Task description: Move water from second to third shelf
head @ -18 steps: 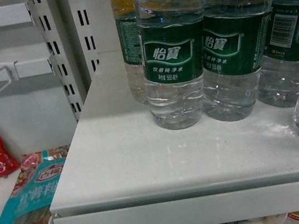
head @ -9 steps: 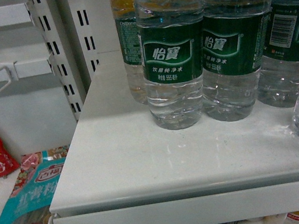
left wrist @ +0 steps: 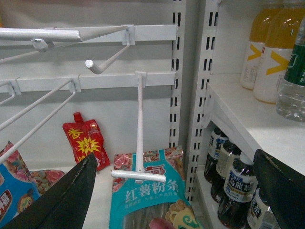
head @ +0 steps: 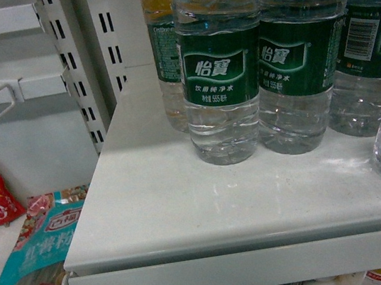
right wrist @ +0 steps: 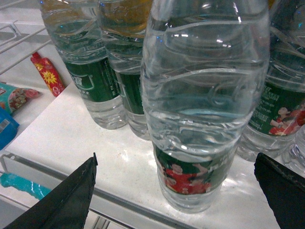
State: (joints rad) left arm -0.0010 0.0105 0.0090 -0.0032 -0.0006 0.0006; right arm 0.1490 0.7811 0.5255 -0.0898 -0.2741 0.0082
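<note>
One water bottle [right wrist: 205,105] centred between open right gripper [right wrist: 183,191] fingers, untouched.

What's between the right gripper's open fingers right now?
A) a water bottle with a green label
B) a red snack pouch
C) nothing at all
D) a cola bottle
A: in the right wrist view a water bottle with a green label stands on the shelf between the spread fingers of the right gripper, not yet clamped.

Clear water [right wrist: 205,95], dark green label
</note>
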